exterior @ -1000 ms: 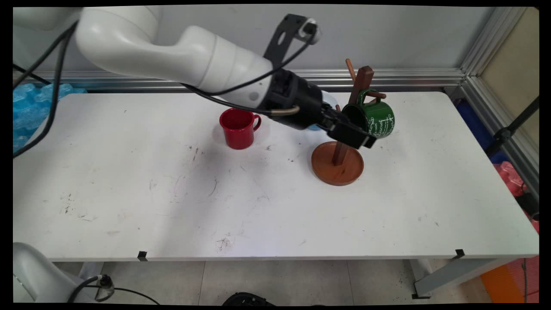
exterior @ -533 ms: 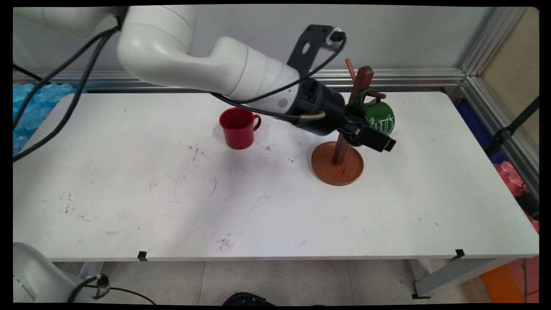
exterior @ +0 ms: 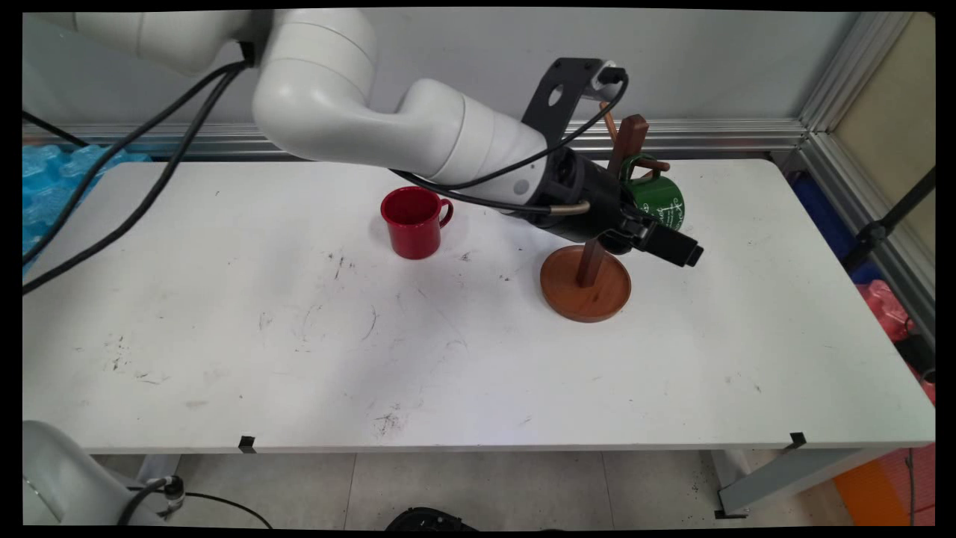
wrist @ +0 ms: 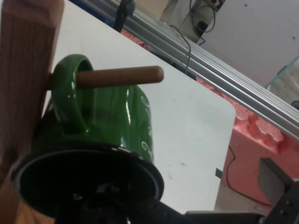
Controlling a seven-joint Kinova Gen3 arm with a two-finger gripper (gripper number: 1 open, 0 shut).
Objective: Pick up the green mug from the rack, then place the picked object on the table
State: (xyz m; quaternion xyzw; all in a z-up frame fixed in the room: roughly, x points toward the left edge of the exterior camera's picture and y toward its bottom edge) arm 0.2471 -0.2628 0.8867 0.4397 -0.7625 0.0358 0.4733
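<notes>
Overhead, one scuffed white table (exterior: 224, 359) against a grey wall holds two mugs, red mug (exterior: 412, 222) and green mug (wrist: 100, 123), one wooden mug tree (exterior: 586, 284); gripper (exterior: 661, 240) finger state unclear.

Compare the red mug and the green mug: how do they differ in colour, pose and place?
The red mug is plain red; the green mug is green with white lettering. The red mug stands upright on the table; the green mug hangs tilted by its handle from a peg of the wooden mug stand. The red mug stands apart from the end effector; the green mug is right beside it. Both have one handle.
</notes>
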